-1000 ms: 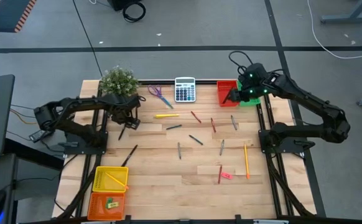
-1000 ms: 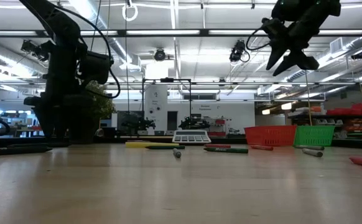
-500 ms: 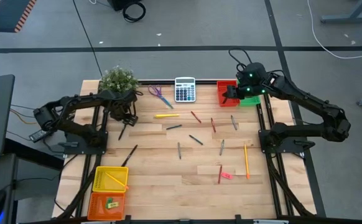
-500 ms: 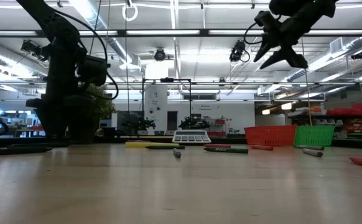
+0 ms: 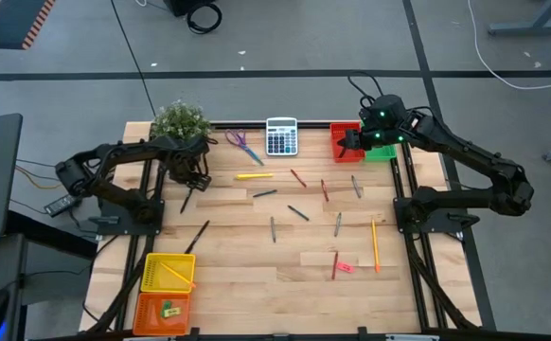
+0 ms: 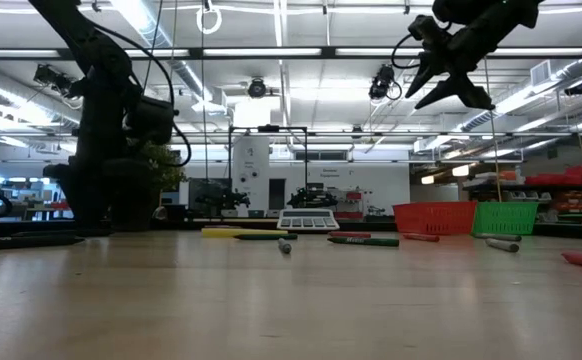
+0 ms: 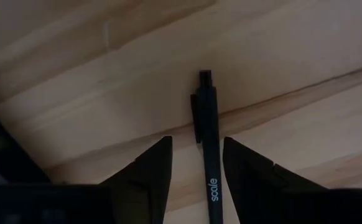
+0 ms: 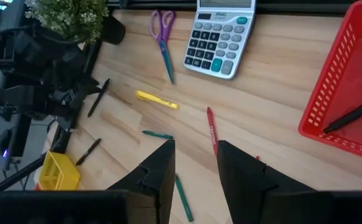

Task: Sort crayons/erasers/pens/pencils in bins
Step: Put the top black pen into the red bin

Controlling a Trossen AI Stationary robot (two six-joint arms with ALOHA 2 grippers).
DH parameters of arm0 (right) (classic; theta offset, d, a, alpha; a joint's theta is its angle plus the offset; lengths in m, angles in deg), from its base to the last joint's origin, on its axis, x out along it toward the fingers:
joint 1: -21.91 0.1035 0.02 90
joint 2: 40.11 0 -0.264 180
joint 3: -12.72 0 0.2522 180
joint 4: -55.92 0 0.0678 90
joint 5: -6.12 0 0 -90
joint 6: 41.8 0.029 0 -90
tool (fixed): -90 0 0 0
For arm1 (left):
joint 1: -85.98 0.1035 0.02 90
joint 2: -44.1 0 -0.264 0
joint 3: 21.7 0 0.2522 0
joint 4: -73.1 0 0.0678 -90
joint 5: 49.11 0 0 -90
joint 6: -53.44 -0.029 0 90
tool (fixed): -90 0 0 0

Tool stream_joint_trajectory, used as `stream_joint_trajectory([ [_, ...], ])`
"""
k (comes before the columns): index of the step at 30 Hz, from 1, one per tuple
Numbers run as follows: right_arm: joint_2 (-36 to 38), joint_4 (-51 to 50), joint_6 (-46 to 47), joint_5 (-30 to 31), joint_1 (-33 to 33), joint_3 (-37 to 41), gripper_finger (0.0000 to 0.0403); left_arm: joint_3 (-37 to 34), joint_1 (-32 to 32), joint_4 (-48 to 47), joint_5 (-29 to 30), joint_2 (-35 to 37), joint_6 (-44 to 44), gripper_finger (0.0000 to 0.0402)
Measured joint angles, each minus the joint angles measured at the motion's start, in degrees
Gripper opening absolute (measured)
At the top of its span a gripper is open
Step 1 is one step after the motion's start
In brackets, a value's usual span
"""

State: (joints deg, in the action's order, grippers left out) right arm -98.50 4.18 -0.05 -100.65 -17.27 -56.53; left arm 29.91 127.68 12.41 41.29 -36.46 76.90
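Four bins: a yellow bin (image 5: 167, 273) and an orange bin (image 5: 165, 310) sit together at the near left corner of the tabletop (image 5: 257, 275); a red bin (image 5: 345, 141) and a green bin (image 5: 382, 152) sit side by side at the far right edge.
Left gripper (image 7: 196, 163): down at the tabletop near the far left, just beside a potted plant (image 5: 181, 123). Its fingers (image 7: 150, 168) stand apart on either side of a black pen (image 7: 208, 143), which lies flat on the wood between them. There is a gap on both sides, so they have no hold on it.
Right gripper (image 8: 195, 163): raised well above the tabletop beside the red bin. Its fingers are partly open and hold nothing.
Red bin contents: one dark pen (image 8: 354, 114) lies inside, seen from the right wrist view.
Yellow bin contents: a long orange-yellow pencil (image 5: 174, 276).
Orange bin contents: a small green eraser (image 5: 170, 310).
Loose pens: a bright yellow pen (image 5: 254, 175) near the far middle; another black pen (image 5: 198, 236) closer to the yellow bin; more dark sticks scattered across the middle.
Loose crayons: a red crayon (image 5: 298, 177) beside the yellow pen, another red crayon (image 5: 334, 264) nearer the front.
Loose pencil: one orange pencil (image 5: 374, 243) on the right side.
Loose eraser: a pink eraser (image 5: 344, 267) touching or just beside the front red crayon.
Other items: a grey calculator (image 5: 281, 136) and purple-handled scissors (image 5: 241, 144) at the far edge.
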Motion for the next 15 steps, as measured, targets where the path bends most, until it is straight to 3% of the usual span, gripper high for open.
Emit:
stream_joint_trajectory([
  [15,0.28,0.04,-1.3,-0.39,0.0,-0.02,0.0125,0.02,-2.29,-0.03,-1.81,-1.62,2.91,0.0099],
])
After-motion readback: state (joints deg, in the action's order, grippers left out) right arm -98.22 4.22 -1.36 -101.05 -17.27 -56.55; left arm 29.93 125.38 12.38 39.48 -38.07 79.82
